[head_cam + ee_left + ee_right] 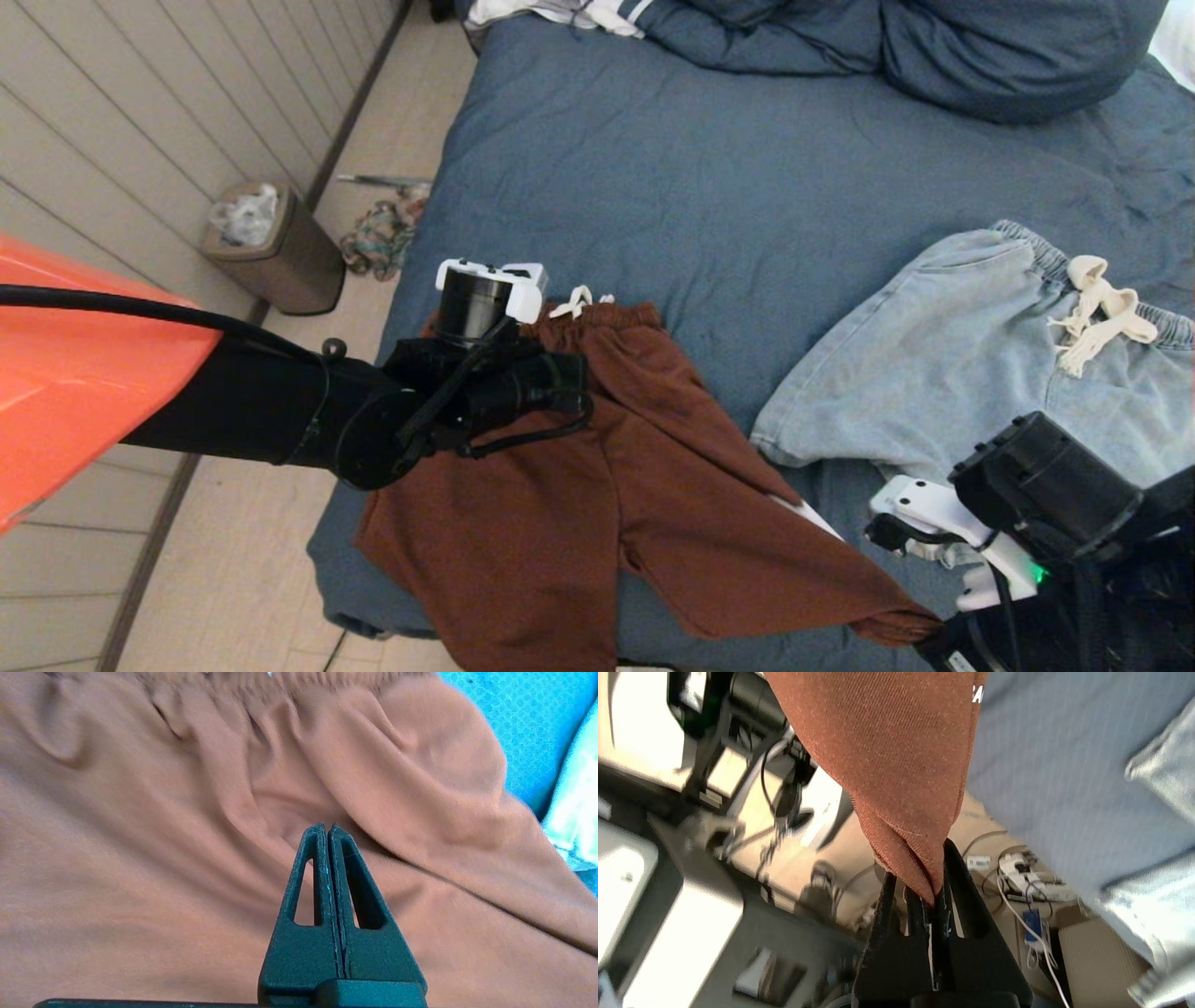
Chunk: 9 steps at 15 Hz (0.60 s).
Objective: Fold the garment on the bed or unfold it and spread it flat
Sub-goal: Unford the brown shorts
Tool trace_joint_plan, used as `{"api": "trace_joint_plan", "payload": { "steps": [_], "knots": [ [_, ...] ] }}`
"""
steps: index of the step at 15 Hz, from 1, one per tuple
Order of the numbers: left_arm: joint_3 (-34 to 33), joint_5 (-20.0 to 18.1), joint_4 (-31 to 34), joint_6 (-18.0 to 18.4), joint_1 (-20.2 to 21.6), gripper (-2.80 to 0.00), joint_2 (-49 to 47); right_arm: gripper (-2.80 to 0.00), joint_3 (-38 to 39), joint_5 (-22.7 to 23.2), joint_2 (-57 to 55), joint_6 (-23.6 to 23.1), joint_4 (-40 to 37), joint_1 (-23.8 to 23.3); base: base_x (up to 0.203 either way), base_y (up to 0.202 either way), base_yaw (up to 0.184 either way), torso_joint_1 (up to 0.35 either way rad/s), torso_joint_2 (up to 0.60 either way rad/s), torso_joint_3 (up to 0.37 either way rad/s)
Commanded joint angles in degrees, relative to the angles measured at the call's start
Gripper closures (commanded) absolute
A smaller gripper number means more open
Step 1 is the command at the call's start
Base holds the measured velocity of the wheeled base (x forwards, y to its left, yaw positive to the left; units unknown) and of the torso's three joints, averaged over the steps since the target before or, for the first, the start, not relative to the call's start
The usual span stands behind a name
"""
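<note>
A rust-brown pair of trousers, the garment [597,485], lies on the near left part of the bed [728,187], waistband toward the far side and one leg drawn out to the near right. My left gripper [327,828] hovers over the wrinkled cloth [187,835] just below the waistband, shut with nothing between its fingers. My right gripper [924,868] is past the bed's near edge, shut on the leg's cuff [915,858], which shows at the bottom right of the head view [910,627]. The leg stretches taut from that grip.
Light blue denim shorts [980,345] with a cream drawstring lie on the bed's right side. A bunched blue duvet [896,47] fills the far end. A brown bin [271,247] and clutter [378,238] stand on the floor at left. Cables [1027,872] lie below the right gripper.
</note>
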State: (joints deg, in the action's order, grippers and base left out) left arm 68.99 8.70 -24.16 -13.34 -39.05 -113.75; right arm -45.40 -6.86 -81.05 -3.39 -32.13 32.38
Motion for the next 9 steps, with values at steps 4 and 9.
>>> {"api": "trace_joint_plan", "payload": {
  "steps": [4,9],
  "knots": [
    [0.01,0.08,-0.18,-0.11,-0.06,0.0,-0.07,0.0,-1.69,1.67,2.04,-3.04,-7.77,0.58,0.0,0.0,0.0,0.0,0.0,0.0],
    [0.08,0.08,-0.21,-0.11,0.02,0.0,-0.16,0.0,0.98,1.72,1.86,-5.96,-7.56,0.53,0.0,0.0,0.0,0.0,0.0,0.0]
  ]
}}
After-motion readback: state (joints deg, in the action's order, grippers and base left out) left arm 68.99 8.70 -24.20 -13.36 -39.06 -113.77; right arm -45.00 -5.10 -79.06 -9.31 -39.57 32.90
